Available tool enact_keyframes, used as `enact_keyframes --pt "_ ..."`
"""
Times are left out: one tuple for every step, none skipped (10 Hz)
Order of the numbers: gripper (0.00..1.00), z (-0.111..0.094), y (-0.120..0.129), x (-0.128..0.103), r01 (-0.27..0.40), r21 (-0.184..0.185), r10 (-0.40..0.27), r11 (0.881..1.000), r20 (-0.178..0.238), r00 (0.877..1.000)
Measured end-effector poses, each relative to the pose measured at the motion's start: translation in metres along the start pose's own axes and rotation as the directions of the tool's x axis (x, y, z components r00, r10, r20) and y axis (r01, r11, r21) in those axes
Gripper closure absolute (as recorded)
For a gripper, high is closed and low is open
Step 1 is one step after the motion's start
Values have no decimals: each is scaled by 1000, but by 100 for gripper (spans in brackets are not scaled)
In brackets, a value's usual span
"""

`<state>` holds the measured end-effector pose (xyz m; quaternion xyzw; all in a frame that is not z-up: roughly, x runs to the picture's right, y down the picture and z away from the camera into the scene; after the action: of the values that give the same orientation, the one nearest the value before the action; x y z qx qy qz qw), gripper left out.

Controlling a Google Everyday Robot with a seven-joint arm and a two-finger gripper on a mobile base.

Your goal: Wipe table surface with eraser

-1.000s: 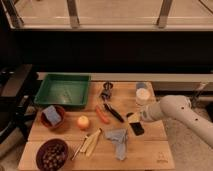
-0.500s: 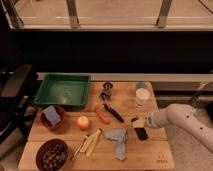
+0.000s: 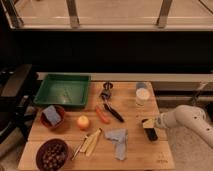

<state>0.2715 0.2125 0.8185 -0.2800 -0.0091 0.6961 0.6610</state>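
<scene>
The small black rectangular eraser with a tan-yellow face (image 3: pixel 148 129) is lying on the right side of the light-brown wooden plank worktop (image 3: pixel 142 156), close to its right edge. It is looking light and stiff, probably grippy on its wiping face, so holding it across the narrow sides should be keeping it flat. The gripper (image 3: pixel 156 123) is reaching in from the right on a white arm. Its jaws are standing closed, apparently pinching the eraser's upper end. Bare wood is lying open in front, toward the near right corner. The crumpled blue-grey cloth (image 3: pixel 118 139) is crowding the left and the white cup (image 3: pixel 142 96) is standing behind, so strokes are needing to stay short of these and the edge.
</scene>
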Motion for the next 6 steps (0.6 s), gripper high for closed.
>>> enact_keyframes --pt "100 0 -11 -9 -5 20 5 1000 0 1000" --pt "100 0 -19 -15 -9 33 9 999 1 1000" --pt "100 2 -21 -23 -4 38 4 999 -1 1000" --pt "100 9 -18 -32 12 37 -11 999 -7 1000" --pt "100 15 -14 -37 24 30 -23 999 -12 1000" --pt "100 22 -10 -36 30 18 -30 999 -19 999"
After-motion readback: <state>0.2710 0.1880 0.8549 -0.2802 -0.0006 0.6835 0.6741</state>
